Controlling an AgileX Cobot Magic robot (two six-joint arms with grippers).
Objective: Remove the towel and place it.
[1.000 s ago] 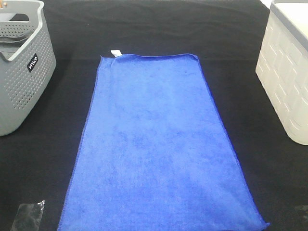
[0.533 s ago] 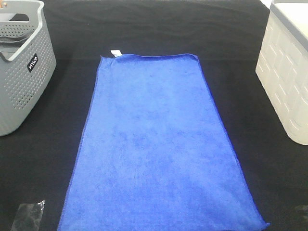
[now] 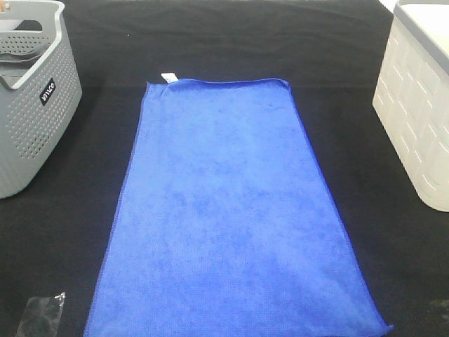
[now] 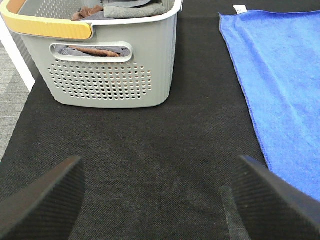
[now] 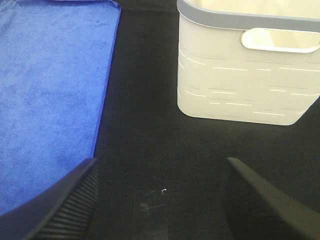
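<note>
1. Left gripper [image 4: 159, 197]: jaws wide apart, nothing between them, over bare black desk [image 4: 165, 145] between the grey basket [image 4: 105, 65] and the towel [image 4: 285, 85].
2. Right gripper [image 5: 159, 200]: jaws wide apart, empty, between towel edge and the white basket [image 5: 245, 70].
3. Towel lies flat mid-desk, long axis running from near edge to far edge; white tag [image 3: 168, 77] at the far-left corner.
4. Towel look: royal-blue microfibre, rectangular, stitched hem, no folds apart from a slight curl at the far-right corner.
5. Cut off: towel's near edge runs out of the high view; both baskets partly cropped. Grey basket holds cloth items, hard to identify.
</note>
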